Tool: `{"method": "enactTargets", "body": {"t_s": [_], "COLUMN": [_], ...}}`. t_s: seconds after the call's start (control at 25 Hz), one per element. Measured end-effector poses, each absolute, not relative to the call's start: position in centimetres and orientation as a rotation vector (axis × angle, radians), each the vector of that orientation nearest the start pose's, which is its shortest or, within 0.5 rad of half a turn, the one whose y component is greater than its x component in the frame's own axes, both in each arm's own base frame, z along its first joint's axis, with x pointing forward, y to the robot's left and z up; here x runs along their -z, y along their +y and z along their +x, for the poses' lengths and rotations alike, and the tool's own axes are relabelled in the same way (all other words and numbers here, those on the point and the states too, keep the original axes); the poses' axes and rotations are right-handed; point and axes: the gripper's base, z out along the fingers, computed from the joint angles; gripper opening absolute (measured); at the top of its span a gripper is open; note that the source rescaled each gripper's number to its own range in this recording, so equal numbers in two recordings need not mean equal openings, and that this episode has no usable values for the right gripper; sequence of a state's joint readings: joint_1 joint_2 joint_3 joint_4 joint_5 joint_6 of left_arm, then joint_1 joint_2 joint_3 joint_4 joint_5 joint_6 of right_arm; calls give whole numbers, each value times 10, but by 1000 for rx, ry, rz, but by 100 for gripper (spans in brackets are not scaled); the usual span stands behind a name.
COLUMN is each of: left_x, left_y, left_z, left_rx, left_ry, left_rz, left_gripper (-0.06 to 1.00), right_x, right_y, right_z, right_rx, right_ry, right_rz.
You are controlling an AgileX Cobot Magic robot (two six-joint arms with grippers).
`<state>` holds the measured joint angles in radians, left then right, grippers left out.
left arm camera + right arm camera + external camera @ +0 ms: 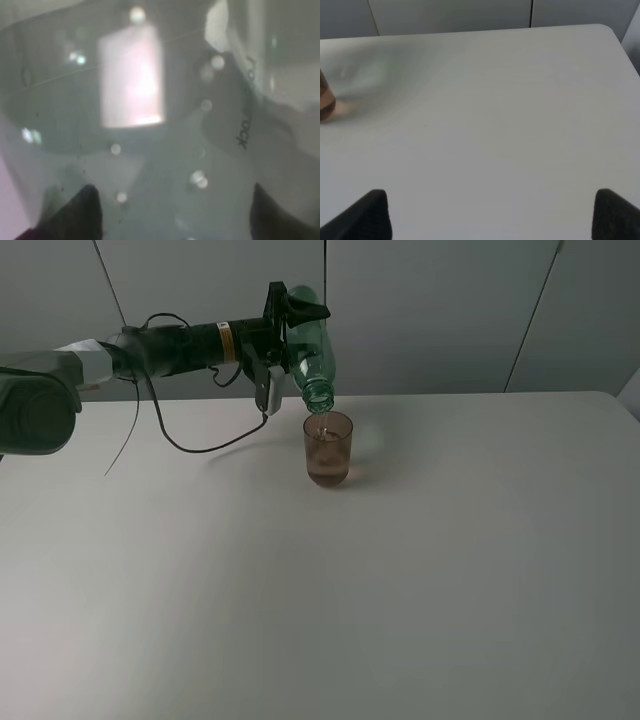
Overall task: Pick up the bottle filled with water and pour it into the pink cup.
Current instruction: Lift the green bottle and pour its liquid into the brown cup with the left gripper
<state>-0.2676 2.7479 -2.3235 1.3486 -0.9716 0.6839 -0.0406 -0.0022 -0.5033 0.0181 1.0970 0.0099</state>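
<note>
While the left arm is reaching in from the upper left of the high shot, the left gripper is clamping the bottle around its body, jaws partway apart on the plastic. So the bottle's up in the air at upper centre, not on the table. A loose black cable is drooping under the arm.

The bit that matters: the bottle's long axis is tipping steeply, base up, threaded capless neck pointing down and a touch right. Its mouth is hanging just above the rim of the pink cup, which is standing upright directly below. I'd say pouring is underway, since some liquid seems to be sitting in the cup, but I can't make out a clear stream.

Material-wise, the bottle's see-through, green-tinted plastic with a rounded shoulder; up close in the left wrist view it's filling the whole frame, speckled with droplets. The cup's a smooth, translucent brownish-pink tumbler, no handle.

Over on the right, the right gripper is hanging with fingers wide and nothing between them, well apart from the cup.
</note>
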Motion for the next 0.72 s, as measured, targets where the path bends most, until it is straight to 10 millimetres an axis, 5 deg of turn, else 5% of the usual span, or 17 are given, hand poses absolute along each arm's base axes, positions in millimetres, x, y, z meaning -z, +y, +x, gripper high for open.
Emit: {"method": "enactTargets", "body": {"t_s": [0.72], "left_x": [-149], "left_y": [-225], "left_z": [531], "left_rx": [-531], "left_ry": [24], "left_rz": [1570], "left_gripper": [56], "right_x": [-275], "right_y": [2], "right_z": [-7], "right_rx": [-3], "right_ry": [2074], "right_rz": [51]}}
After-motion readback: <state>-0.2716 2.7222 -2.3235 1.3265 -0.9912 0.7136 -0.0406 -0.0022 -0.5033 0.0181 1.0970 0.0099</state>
